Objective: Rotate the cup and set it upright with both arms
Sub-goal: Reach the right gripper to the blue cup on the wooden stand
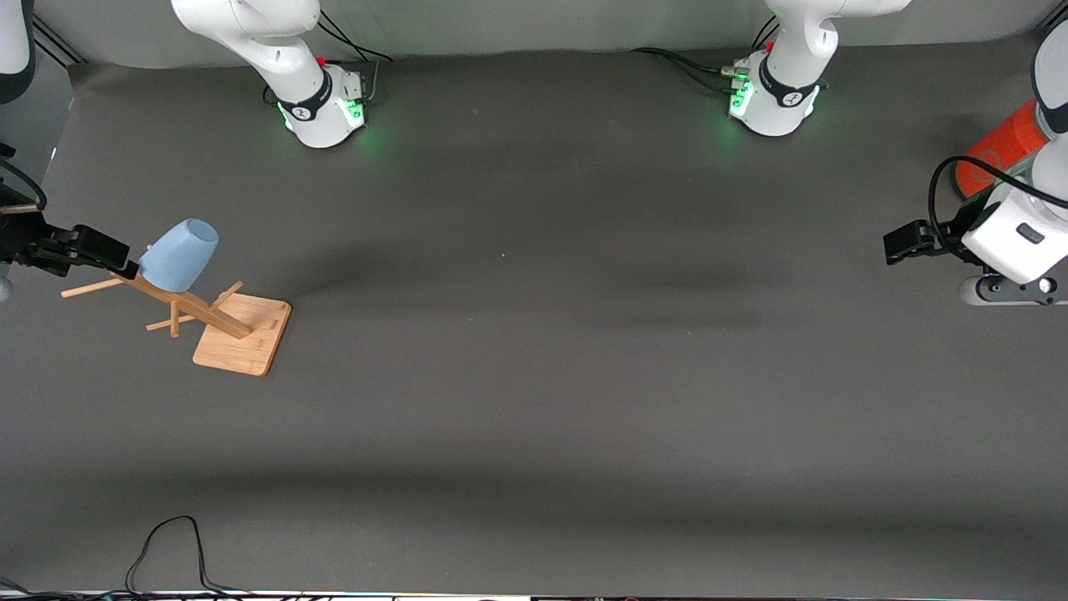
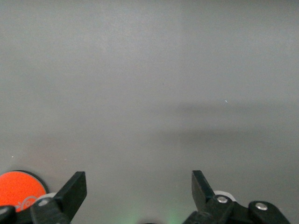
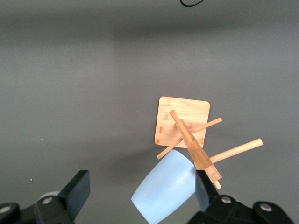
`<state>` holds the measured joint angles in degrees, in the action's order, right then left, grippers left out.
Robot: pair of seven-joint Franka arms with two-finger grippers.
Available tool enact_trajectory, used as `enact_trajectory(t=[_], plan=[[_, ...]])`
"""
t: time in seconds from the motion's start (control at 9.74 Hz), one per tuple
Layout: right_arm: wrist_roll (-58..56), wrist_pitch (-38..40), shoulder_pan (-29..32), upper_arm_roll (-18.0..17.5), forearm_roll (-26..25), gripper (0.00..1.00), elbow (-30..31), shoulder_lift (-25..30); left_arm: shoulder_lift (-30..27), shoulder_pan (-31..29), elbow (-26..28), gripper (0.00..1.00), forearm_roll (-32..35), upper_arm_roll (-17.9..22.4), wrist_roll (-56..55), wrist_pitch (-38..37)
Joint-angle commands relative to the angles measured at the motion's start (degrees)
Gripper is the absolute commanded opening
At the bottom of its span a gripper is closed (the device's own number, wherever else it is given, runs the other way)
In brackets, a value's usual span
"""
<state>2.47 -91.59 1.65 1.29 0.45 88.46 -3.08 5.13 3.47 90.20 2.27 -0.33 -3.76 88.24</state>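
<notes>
Our right hand [image 1: 125,265] hovers at the right arm's end of the worktop [image 1: 534,401], its fingers spread wide and holding nothing. In the right wrist view the cup [image 3: 166,193] appears between those fingers [image 3: 77,189], much closer to one pad than the other — we cannot tell whether that pad touches it. Either way, the right arm is plainly the nearer one.

The cup [image 1: 178,255] is not on the worktop: it hangs mouth-down and tilted on a peg of the wooden rack [image 1: 219,321], its closed base pointing up and away from the rack's board. Its long axis runs slantwise along the peg, so we judge it must slide off along that line before any turning can begin.

Around the rack there is room: the worktop toward the front camera and toward the left arm's end looks bare. The rack's other pegs stick out beside the cup and could catch a finger.

Our left hand [image 1: 905,242] waits well away from the rack at the left arm's end, fingers wide and empty, beside an orange can [image 1: 997,150].
</notes>
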Motion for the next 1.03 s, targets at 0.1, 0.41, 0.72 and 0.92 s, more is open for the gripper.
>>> enact_trajectory(t=[0.1,0.41,0.72,0.92], plan=[[-1.5,0.3,0.3,-0.1,-0.4,1.00,1.1,1.5,0.2,0.3,-0.9,1.00,0.3,0.1,1.2,-0.8],[-1.4,0.8,0.4,-0.1,-0.3,1.00,1.2,1.6,0.4,-0.3,-0.8,1.00,-0.1,0.2,1.5,-2.1],[-1.6,1.2,0.4,1.3,-0.3,1.00,7.6,7.5,0.4,-0.2,-0.8,1.00,-0.3,0.2,3.5,-2.3],[-1.5,-2.1,0.3,3.0,-0.4,1.00,16.1,14.4,0.6,-0.2,-0.9,1.00,-0.3,0.2,3.7,-2.3]])
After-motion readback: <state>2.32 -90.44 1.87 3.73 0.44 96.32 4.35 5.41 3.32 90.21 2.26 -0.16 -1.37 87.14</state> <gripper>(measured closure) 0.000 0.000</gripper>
